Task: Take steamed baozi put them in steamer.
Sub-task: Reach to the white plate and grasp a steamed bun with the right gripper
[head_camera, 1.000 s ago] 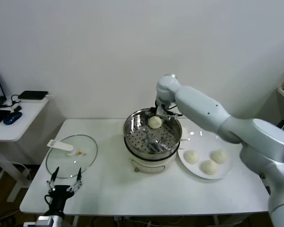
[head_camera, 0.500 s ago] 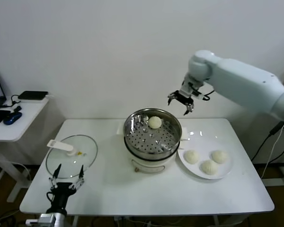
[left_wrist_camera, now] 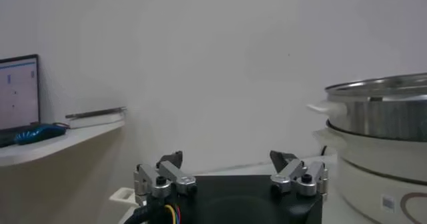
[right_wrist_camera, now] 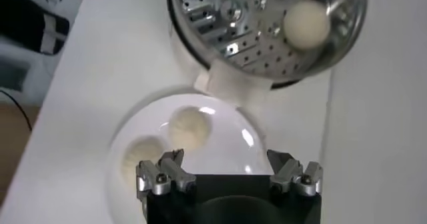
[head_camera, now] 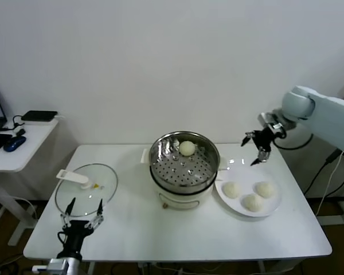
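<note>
Right gripper [head_camera: 257, 150]: it hangs in the air at about 3 o'clock in the head view, above the far edge of the plate. Its fingers are wide apart and hold nothing.
Right arm: it comes in from the right side, up off the table.
Plate [head_camera: 274, 208]: white and flat, just beside the steamer, at about 4 o'clock from it.
Baozi on the plate [head_camera: 254, 202]: three white buns sit close together there.
Baozi in the steamer [head_camera: 187, 148]: one bun sits on the tray with holes, at about 12 o'clock, near the far wall.
Steamer [head_camera: 160, 172]: the shiny round pot stands in the middle of the white table [head_camera: 160, 238].
Glass lid [head_camera: 74, 200]: it lies flat at 9 o'clock from the steamer.
Left gripper [head_camera: 80, 216]: it waits low at 7 o'clock, by the near edge of the lid, fingers apart and holding nothing.
</note>
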